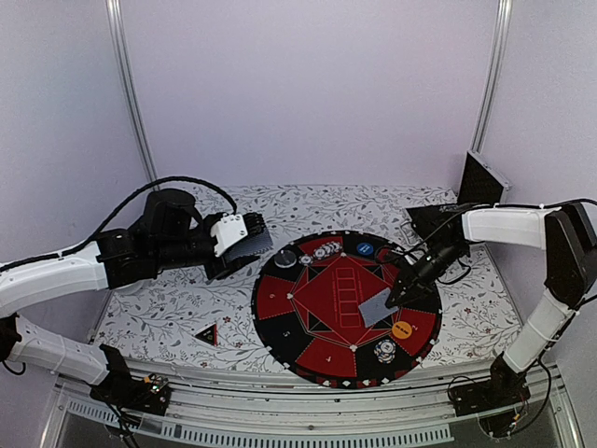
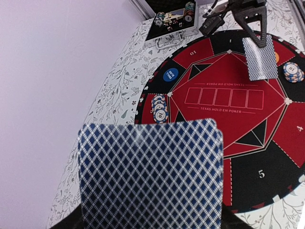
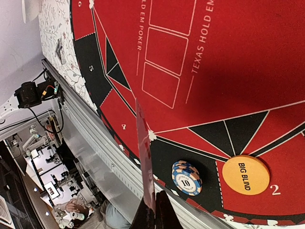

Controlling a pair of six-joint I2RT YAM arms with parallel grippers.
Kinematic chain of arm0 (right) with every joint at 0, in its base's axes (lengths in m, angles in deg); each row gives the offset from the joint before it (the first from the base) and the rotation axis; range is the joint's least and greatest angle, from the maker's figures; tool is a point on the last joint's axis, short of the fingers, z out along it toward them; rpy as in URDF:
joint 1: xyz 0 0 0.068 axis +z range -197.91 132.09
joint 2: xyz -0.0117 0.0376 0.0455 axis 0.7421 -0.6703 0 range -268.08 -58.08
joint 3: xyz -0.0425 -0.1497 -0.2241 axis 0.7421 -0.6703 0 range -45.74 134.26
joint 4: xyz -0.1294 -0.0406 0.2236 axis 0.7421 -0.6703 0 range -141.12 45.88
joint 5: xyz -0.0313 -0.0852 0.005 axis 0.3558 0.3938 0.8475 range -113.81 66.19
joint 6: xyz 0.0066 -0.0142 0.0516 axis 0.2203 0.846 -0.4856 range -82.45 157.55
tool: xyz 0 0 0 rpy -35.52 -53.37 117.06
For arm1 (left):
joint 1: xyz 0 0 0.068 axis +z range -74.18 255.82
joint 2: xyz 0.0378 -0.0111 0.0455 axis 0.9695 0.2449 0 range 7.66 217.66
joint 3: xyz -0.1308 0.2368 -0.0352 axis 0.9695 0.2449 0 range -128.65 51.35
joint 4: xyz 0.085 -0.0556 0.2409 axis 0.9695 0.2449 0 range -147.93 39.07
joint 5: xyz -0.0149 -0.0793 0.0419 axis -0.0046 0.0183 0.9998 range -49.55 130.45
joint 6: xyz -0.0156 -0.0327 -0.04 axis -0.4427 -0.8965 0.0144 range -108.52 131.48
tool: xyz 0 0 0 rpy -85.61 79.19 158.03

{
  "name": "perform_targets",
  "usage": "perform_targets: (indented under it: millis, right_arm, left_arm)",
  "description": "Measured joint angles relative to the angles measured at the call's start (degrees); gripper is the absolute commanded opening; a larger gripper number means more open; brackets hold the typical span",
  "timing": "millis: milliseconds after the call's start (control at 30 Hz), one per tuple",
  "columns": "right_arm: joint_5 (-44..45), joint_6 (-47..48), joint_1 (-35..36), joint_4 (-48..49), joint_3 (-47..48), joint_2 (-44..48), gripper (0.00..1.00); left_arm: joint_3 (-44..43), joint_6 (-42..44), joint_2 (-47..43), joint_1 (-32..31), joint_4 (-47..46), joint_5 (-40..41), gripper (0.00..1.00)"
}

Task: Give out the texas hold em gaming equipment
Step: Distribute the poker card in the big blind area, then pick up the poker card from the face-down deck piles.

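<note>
Ok, main risk: the right gripper (image 1: 398, 292) pinches the single card (image 1: 377, 308) by one edge only, so it could twist or slip before it's over a seat, or land on the chip stack (image 3: 187, 177) and the BIG BLIND disc (image 3: 245, 174) close by. The left gripper (image 1: 241, 247) is clamped across the deck (image 2: 150, 176) — a loose hold would spill cards onto the tablecloth (image 1: 159, 308).

Pose: the right arm reaches in from the right, wrist angled down over the right side of the mat (image 1: 280, 322), card low above it. The left arm is bent, with the deck raised just off the mat's upper-left rim.
</note>
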State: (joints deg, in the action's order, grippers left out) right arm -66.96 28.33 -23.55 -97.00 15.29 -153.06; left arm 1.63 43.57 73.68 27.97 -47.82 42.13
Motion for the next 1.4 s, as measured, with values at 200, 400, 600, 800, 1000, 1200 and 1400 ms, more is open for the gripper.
perform_targets:
  millis: [200, 400, 600, 800, 1000, 1200, 1400]
  right_arm:
    - [-1.8, 1.5, 0.2, -0.4, 0.0, -1.9, 0.03]
    - [2.9, 0.0, -3.8, -0.3, -0.8, -0.3, 0.02]
    - [6.9, -8.8, -12.5, 5.0, -10.9, 13.4, 0.02]
    - [10.7, -15.8, -14.0, 8.0, -17.6, 16.9, 0.03]
    - [14.0, -20.3, -17.3, 12.3, -23.2, 19.9, 0.41]
    - [17.1, -23.3, -19.5, 13.0, -26.2, 25.5, 0.78]
    - [27.8, -24.4, -19.5, 7.9, -17.8, 31.5, 0.88]
  left_arm:
    - [0.0, -0.3, 0.0, 0.0, 0.0, -0.2, 0.63]
    - [0.0, -0.3, 0.0, 0.0, 0.0, -0.4, 0.63]
    - [0.0, -0.5, 0.7, 0.0, 0.0, -1.2, 0.63]
    - [0.0, -0.6, 1.0, 0.0, 0.0, -1.5, 0.63]
    - [0.0, -0.6, 1.0, 0.0, 0.0, -1.7, 0.63]
    - [0.0, -0.6, 1.0, 0.0, 0.0, -2.0, 0.64]
    - [0.0, -0.6, 1.0, 0.0, 0.0, -2.9, 0.64]
